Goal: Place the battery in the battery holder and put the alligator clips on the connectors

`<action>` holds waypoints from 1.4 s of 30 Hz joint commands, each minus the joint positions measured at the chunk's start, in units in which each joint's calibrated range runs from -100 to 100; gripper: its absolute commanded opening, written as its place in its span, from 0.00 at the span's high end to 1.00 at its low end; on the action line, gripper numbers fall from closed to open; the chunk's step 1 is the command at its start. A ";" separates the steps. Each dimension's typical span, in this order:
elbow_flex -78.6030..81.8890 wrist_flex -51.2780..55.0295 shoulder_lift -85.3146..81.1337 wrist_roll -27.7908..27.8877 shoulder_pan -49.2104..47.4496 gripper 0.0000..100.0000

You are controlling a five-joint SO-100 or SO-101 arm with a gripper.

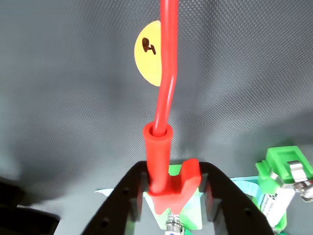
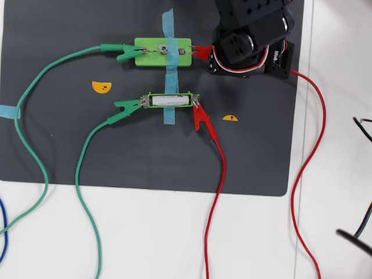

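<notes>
Battery holder (image 2: 170, 100), taped mid-mat (image 2: 70, 145), cradles the white battery (image 2: 170, 100), clips on both tabs. Beside the light-green block (image 2: 163, 52), the gripper (image 1: 172, 193) pinches a red alligator clip (image 1: 164, 166), apparently biting the block's right connector (image 1: 174, 224).

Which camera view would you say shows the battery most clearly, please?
The overhead view: the battery lies in full length inside the battery holder, over a strip of blue tape. The wrist view catches only one end of it at the lower right edge.
</notes>
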 commanded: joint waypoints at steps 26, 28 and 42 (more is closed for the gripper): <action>2.89 -0.82 -2.63 4.87 -1.52 0.99; 2.89 -0.65 -2.63 4.87 -1.52 0.99; 2.54 -0.39 -2.71 6.59 -0.81 0.99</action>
